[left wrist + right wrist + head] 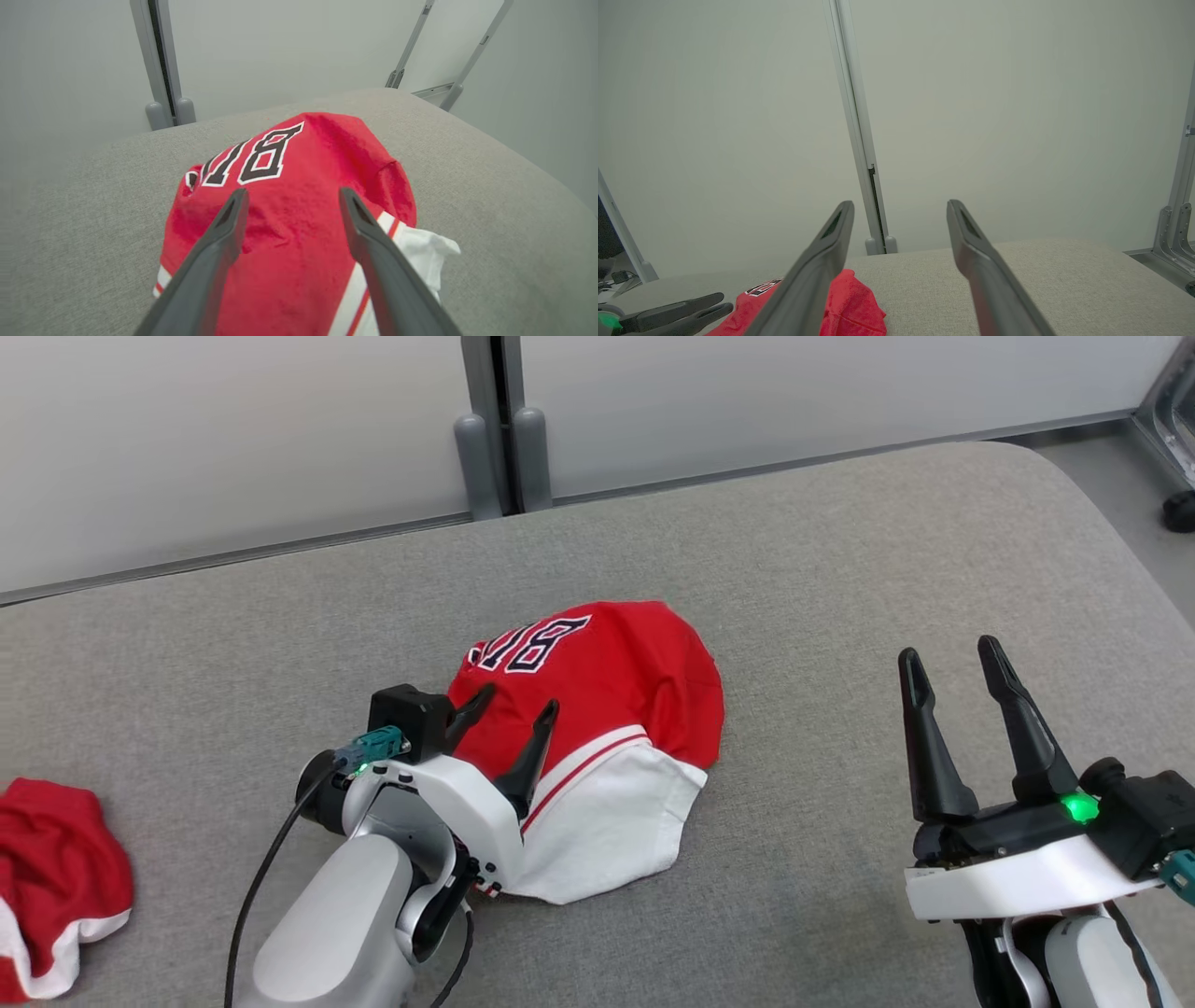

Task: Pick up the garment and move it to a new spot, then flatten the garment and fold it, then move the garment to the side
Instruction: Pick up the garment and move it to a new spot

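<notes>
Grey padded surface (840, 569) is spread before the robot. Nearest, the left gripper (521, 698) is seen with fingers wide apart and empty. The right gripper (950, 653), equally wide and empty, is set well to the right. Under and just beyond the left fingers the garment (607, 681) lies bunched mid-surface, number uppermost. Flattening is judged the step in hand; an edge must be pinched and drawn outward.

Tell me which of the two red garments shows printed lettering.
The central garment, under the left tool, bears lettering; the crumpled garment at the left edge shows none.
</notes>
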